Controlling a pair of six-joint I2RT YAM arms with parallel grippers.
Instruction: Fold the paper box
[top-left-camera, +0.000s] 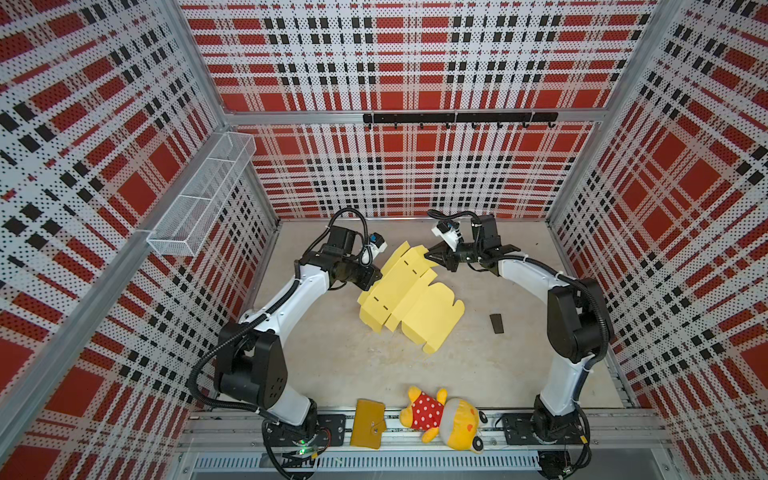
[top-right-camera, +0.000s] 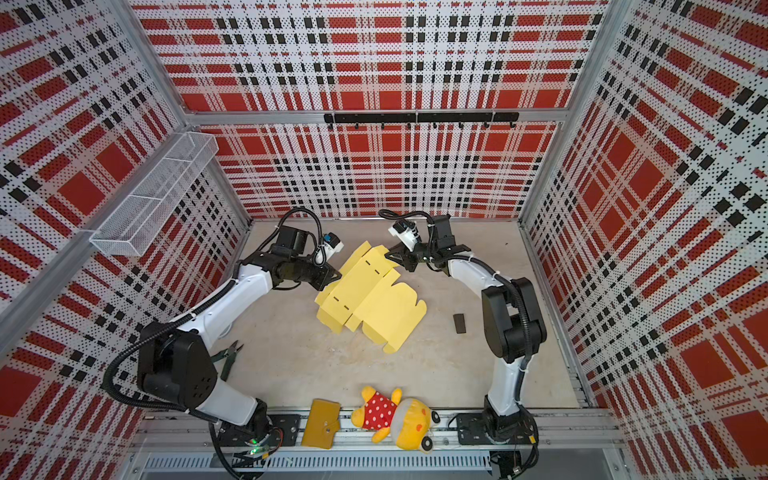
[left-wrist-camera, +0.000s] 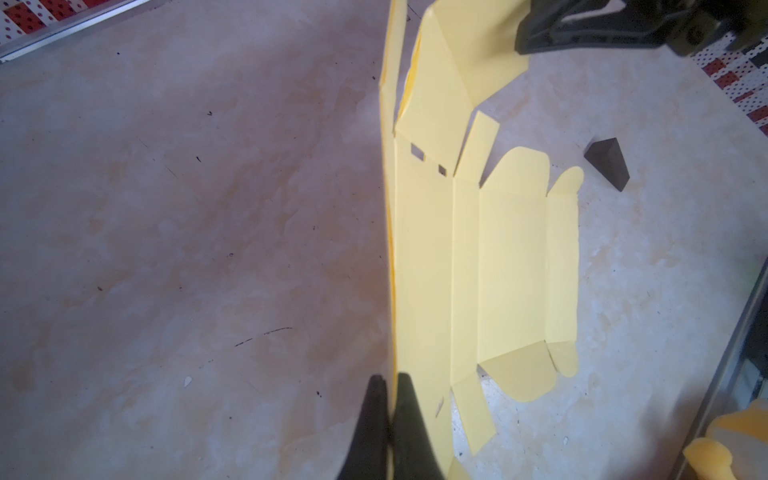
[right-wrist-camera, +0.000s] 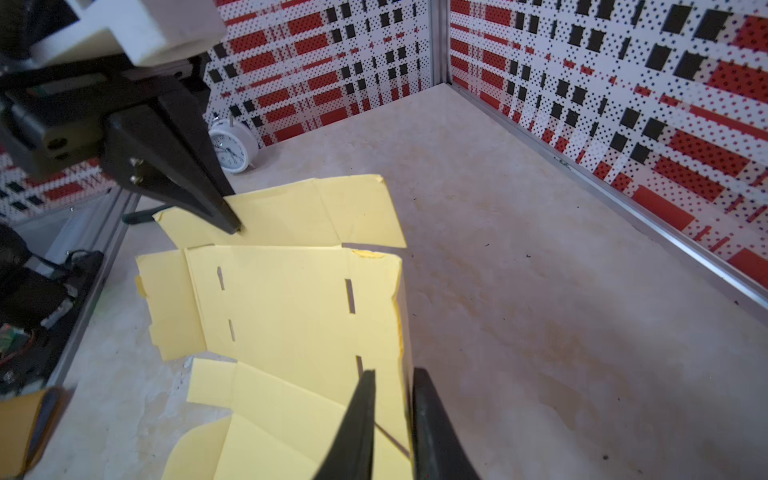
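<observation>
The paper box (top-left-camera: 411, 299) (top-right-camera: 370, 299) is a pale yellow die-cut sheet with slots and flaps, lying mostly flat mid-table with its far side raised. My left gripper (top-left-camera: 376, 277) (left-wrist-camera: 390, 378) is shut on the sheet's upturned left edge, and that same gripper (right-wrist-camera: 235, 226) shows pinching a flap in the right wrist view. My right gripper (top-left-camera: 430, 255) (right-wrist-camera: 395, 372) stands open at the far corner. Its fingers sit apart on either side of the upright side panel (right-wrist-camera: 401, 316). In the left wrist view the sheet (left-wrist-camera: 511, 270) stretches away towards the right gripper (left-wrist-camera: 523, 41).
A small black wedge (top-left-camera: 496, 323) (left-wrist-camera: 609, 164) lies right of the sheet. A mustard wallet (top-left-camera: 368, 424) and a plush toy (top-left-camera: 444, 417) sit at the front edge. Pliers (top-right-camera: 228, 357) lie by the left arm. A white alarm clock (right-wrist-camera: 232, 149) stands by the left wall.
</observation>
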